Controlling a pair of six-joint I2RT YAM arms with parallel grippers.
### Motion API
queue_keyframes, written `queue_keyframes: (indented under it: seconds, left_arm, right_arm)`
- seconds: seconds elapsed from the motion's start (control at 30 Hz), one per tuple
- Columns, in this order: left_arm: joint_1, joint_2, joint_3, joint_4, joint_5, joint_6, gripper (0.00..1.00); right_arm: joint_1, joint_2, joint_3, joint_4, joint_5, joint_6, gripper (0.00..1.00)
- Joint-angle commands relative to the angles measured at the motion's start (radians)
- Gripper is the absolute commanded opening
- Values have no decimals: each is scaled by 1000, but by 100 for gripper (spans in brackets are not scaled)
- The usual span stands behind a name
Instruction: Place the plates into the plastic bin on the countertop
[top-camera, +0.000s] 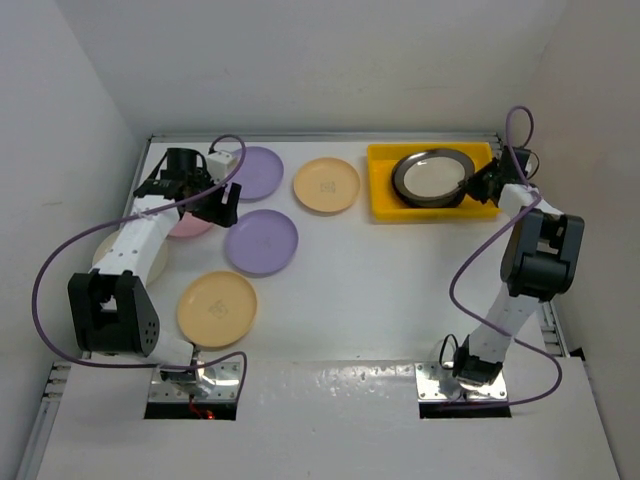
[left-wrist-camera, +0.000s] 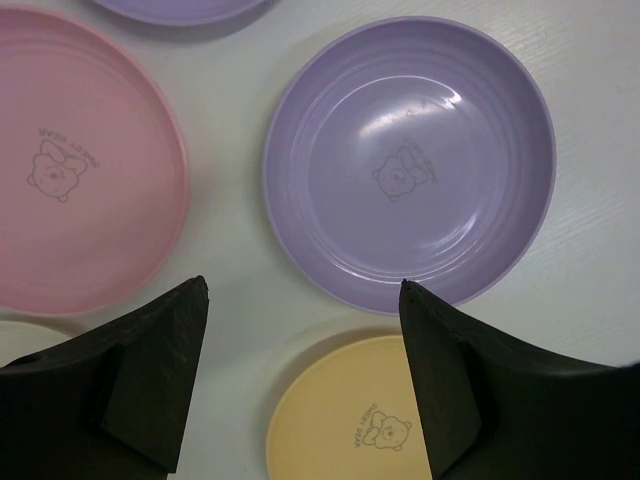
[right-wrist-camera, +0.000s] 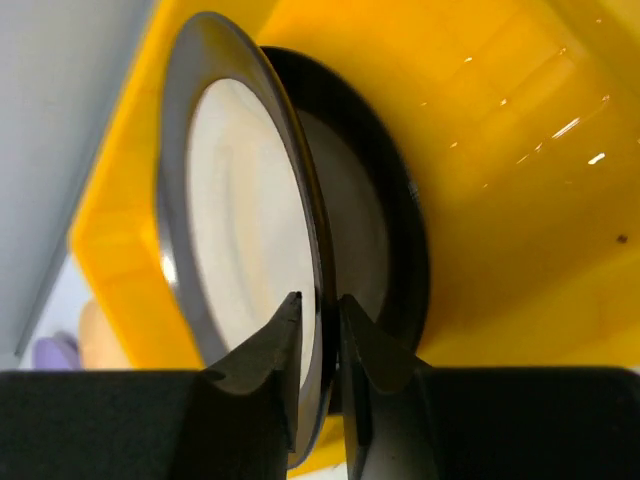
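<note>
Overhead, the plastic bin (top-camera: 385, 208) sits at the far right of the white surface (top-camera: 380, 300). A silver-rimmed plate (top-camera: 433, 176) is inside it, and the right tool (top-camera: 478, 184) reaches in over the bin's right end to that plate's rim. Left of the bin lie an orange-yellow plate (top-camera: 326, 185), closest to it, then a purple plate (top-camera: 250, 172), a second purple plate (top-camera: 261, 241) and a second orange-yellow plate (top-camera: 217, 308). Farthest from the bin, a pink plate (top-camera: 193, 227) and a cream plate (top-camera: 158, 265) are half hidden beneath the left arm, whose left tool (top-camera: 205, 195) hangs above them. Plain white walls (top-camera: 330, 60) enclose the surface on three sides. From the left wrist, that tool gapes wide and empty over bare surface among the pink, second purple and second orange-yellow plates, probably lining up a pick. From the right wrist, the tool is clenched on the silver-rimmed plate's edge. The plate stands tilted inside the bin against a second silver-rimmed plate (right-wrist-camera: 385, 230). A rim pinch is likely the only hold a shallow dish offers, and the tilt suits stacking it.
</note>
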Motion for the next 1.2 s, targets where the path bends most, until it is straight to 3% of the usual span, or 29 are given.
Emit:
queue_keyframes:
  seconds: [0.0, 0.13, 0.17, 0.27, 0.3, 0.4, 0.57, 0.7, 0.83, 0.97, 1.03, 1.17]
  left_arm:
    - [13, 2, 48, 1, 8, 4, 78]
    - [13, 2, 48, 1, -1, 4, 78]
    - [13, 2, 48, 1, -1, 4, 78]
    - [13, 2, 48, 1, -10, 13, 78]
    - [13, 2, 48, 1, -10, 13, 78]
    - [13, 2, 48, 1, -10, 13, 78]
    - [13, 2, 48, 1, -1, 13, 78]
    - [13, -7, 37, 1, -10, 22, 78]
    - [4, -7, 37, 1, -10, 22, 78]
    - [4, -7, 37, 1, 10, 22, 78]
    - [4, -7, 37, 1, 10, 22, 78]
    - [4, -7, 19, 1, 0, -3, 78]
  right_arm:
    - [-9, 87, 86, 105, -100, 13, 20]
    - [30, 175, 236, -135, -105, -102, 39]
    - [43, 182, 241, -177, -61, -118, 54]
    - [72, 193, 277, -281, 50, -237, 75]
    - [80, 195, 290, -306, 75, -259, 78]
    - [103, 192, 329, -412, 226, -305, 79]
    - [124, 161, 298, -498, 274, -366, 76]
    - [208, -15, 110, -330, 381, -506, 84]
    - [190, -63, 143, -430, 489, -340, 83]
    - [132, -150, 32, -361, 374, -76, 78]
    - [135, -181, -39, -282, 339, -54, 76]
    - [210, -190, -18, -233, 197, -101, 72]
